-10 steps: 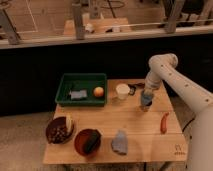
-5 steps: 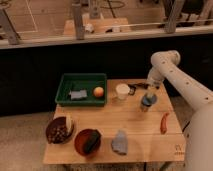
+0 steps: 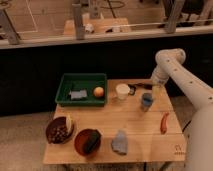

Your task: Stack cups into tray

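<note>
The dark green tray sits at the table's back left. A white cup stands upright just right of the tray. A small dark object, possibly the steel cup, lies right behind it. The light blue cup stands upright further right. My gripper hangs from the white arm behind and to the right of the blue cup, well above its rim. It does not touch the cup.
In the tray lie an orange and a grey-blue object. Two red-brown bowls stand front left. A blue-grey cloth lies front centre and a red pepper at the right edge. A dark item lies at the back.
Almost nothing differs. My gripper has moved slightly right, away from the light blue cup, and the cups have not moved.
</note>
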Motion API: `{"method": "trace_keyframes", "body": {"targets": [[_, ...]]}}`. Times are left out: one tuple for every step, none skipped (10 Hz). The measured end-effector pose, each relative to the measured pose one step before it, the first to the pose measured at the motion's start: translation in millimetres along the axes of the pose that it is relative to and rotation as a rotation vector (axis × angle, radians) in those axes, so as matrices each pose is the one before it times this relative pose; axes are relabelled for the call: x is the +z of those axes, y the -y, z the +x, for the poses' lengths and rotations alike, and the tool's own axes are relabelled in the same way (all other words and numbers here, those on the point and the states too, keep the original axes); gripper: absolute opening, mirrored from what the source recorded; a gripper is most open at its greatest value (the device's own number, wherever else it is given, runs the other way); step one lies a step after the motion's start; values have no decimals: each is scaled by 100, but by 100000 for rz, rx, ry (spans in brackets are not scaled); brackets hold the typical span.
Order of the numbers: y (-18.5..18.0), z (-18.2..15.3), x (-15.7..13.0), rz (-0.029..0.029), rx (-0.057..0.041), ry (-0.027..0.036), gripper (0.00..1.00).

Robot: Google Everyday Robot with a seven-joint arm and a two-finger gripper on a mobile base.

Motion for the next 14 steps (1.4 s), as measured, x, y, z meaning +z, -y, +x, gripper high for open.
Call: {"method": "trace_keyframes", "body": {"targets": [[-65,183,-131,-416,-30,117,80],[-174,177,-39,-568,-74,-7,80],[-178,-33,238,-757,-12,44,80],[-39,-47,161,-378,21,13,80],[40,-132,289,-958,567,94,80],[212,-283,71,-734,348,-242,80],[145,-315,101,-251,-197,28,80],[39,-433,161,-615,-504,-202,80],[-29,-310,206,-515,-347,-348,80],[-53,-151,160,-283,-166,-95,80],[-141,-210,393,-439,-395,-280,80],[-98,-116,458,-352,-323,-329,80],[-94,-135,422,-393,-299,-80,80],[-276,-136,1161,-927,-599,-246,80]]}}
